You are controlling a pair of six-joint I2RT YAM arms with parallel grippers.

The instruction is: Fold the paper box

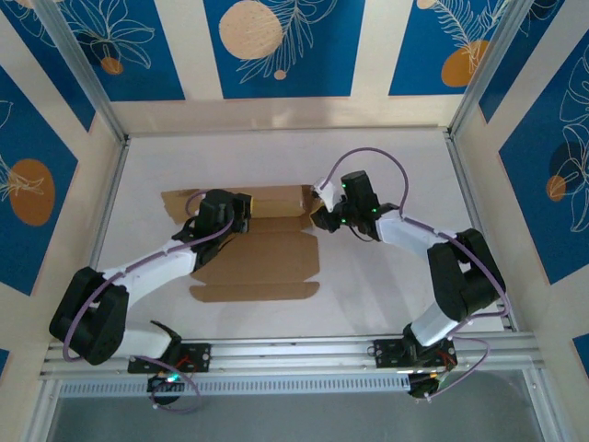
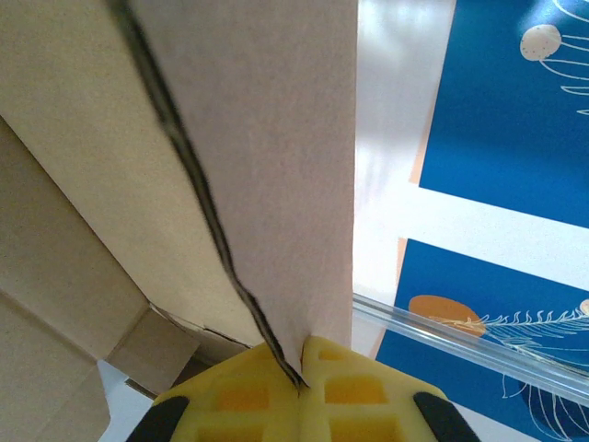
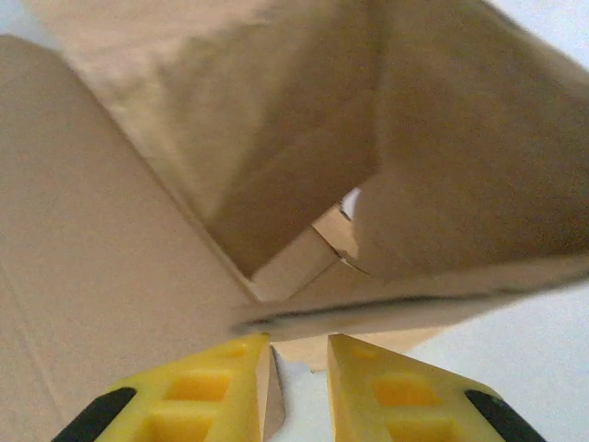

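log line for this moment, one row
task: fold box | left tool: shut on panel edge of plain brown cardboard box | right tool: slightly open at flap edge

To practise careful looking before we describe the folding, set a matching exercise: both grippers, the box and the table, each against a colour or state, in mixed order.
Things:
1. left gripper
2. right gripper
3. box
4. table

Colours or states:
a. brown, partly folded
b. white
c. shut on a cardboard edge
d. jaws slightly apart

Pairs: 1-c, 2-d, 3-a, 4-b
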